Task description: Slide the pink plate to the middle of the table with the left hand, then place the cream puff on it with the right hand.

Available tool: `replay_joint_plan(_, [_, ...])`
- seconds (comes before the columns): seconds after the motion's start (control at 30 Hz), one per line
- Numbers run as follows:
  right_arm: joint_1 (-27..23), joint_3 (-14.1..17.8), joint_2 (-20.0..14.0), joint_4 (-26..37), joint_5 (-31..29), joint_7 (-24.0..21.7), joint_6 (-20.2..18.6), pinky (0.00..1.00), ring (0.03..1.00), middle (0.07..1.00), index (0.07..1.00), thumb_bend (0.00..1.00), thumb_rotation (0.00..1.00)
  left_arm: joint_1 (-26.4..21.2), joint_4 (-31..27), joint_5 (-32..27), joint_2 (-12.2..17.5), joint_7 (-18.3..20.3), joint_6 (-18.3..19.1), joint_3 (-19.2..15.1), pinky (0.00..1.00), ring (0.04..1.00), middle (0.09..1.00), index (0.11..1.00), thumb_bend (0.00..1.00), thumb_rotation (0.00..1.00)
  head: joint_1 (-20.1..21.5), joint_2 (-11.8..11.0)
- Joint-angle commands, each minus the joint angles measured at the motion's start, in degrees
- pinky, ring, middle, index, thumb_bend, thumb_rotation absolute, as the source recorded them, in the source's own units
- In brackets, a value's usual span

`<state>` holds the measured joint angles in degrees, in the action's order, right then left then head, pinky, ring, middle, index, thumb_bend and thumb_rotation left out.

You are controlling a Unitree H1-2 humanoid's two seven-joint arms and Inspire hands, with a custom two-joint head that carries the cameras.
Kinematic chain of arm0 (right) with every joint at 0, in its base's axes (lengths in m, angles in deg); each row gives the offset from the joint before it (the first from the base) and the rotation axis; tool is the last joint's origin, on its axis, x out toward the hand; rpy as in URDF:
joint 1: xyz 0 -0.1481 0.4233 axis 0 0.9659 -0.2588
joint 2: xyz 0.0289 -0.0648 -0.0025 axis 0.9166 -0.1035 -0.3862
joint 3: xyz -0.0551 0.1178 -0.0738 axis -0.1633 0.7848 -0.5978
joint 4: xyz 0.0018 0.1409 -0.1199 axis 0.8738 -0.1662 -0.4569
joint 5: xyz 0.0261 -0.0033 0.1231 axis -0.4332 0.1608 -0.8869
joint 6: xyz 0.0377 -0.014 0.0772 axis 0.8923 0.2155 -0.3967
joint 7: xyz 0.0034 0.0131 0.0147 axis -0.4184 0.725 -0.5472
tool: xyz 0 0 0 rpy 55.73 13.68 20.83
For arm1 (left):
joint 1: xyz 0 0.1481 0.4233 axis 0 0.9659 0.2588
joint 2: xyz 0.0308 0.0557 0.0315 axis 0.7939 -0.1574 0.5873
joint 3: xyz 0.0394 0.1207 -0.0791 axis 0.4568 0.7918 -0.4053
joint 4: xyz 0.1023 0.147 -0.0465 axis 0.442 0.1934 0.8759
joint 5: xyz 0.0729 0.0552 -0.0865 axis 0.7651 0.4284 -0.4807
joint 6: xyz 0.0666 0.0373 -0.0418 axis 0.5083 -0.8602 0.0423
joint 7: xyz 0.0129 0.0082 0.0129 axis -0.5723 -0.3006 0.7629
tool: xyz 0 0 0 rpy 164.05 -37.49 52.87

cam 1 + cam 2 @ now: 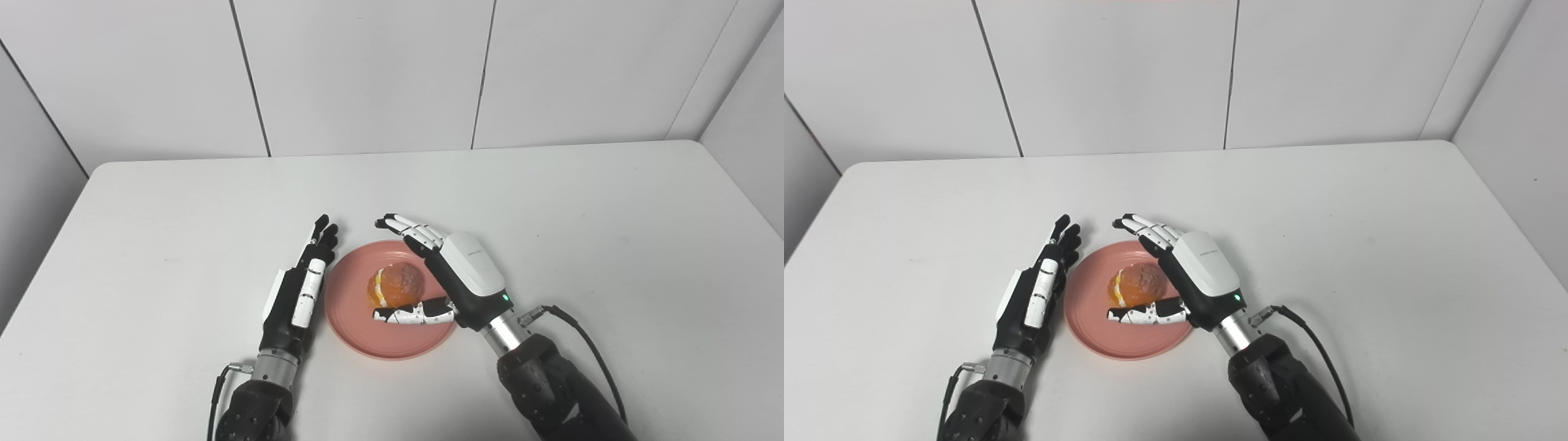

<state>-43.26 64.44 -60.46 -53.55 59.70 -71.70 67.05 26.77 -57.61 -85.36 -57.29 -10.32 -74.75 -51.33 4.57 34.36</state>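
White wall panels stood behind the pale table (551,202), bare apart from my work near its middle. On the pink plate (352,327) sat the cream puff (397,285), its filling showing on the side nearest my left hand (297,294). That hand lay flat and straight-fingered just beside the plate's rim, holding nothing. My right hand (450,278) hovered spread around the puff, fingers beyond it and thumb in front, apparently not squeezing. I judged the puff light, soft and easily crushed; any hold belonged low on its firmer browned shell, never on the cream
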Motion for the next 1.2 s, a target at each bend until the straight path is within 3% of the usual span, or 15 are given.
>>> replay_joint_plan(0.0, [-0.8,1.0,0.4,2.3,-1.7,0.5,2.2,0.72,0.831,0.906,0.880,0.60,0.52,0.0,0.1,0.6,-0.4,-0.6,-0.7,-0.1,0.97,0.971,0.968,0.960,0.53,1.00,-0.1,0.0])
replay_joint_plan(0.23, [0.7,3.7,1.4,2.4,-6.2,0.9,2.2,0.80,0.911,0.942,0.937,0.62,0.61,-0.3,0.0,0.7,-0.6,-1.2,-0.6,0.0,0.99,0.983,0.977,0.966,0.53,1.00,-2.0,0.1])
replay_joint_plan(0.43, [2.7,6.5,2.9,3.8,-8.7,0.6,-0.4,0.82,0.923,0.977,0.982,0.65,0.83,-0.4,-0.3,0.9,-0.8,-1.8,-0.5,0.0,1.00,0.998,0.985,0.977,0.52,1.00,-3.1,0.2])
replay_joint_plan(0.6, [3.6,8.6,4.9,4.1,-12.3,-0.3,-1.6,0.80,0.901,0.965,0.970,0.63,0.85,-0.7,0.1,1.1,-1.4,-2.6,-1.2,-0.4,1.00,1.000,0.985,0.979,0.49,1.00,-3.0,0.5])
replay_joint_plan(0.93, [4.5,10.7,7.3,4.1,-17.5,-2.3,-5.9,0.91,0.944,0.975,0.993,0.57,0.99,-0.8,0.3,2.0,-0.6,-3.5,-0.7,-0.9,1.00,1.000,0.995,0.984,0.51,1.00,-1.8,-0.1])
replay_joint_plan(1.07, [5.1,11.2,8.5,4.2,-16.2,-1.2,-8.3,0.97,0.967,0.977,0.993,0.58,1.00,-1.2,1.0,1.2,-0.6,-3.7,-0.8,-1.6,1.00,1.000,0.996,0.982,0.50,1.00,-1.4,0.5])
replay_joint_plan(1.17, [5.5,11.8,9.6,4.1,-19.3,-2.9,-10.4,0.99,0.992,0.995,0.999,0.59,1.00,-1.5,1.9,1.1,-0.3,-3.3,-1.7,-1.7,1.00,1.000,1.000,0.990,0.50,1.00,-1.1,0.2])
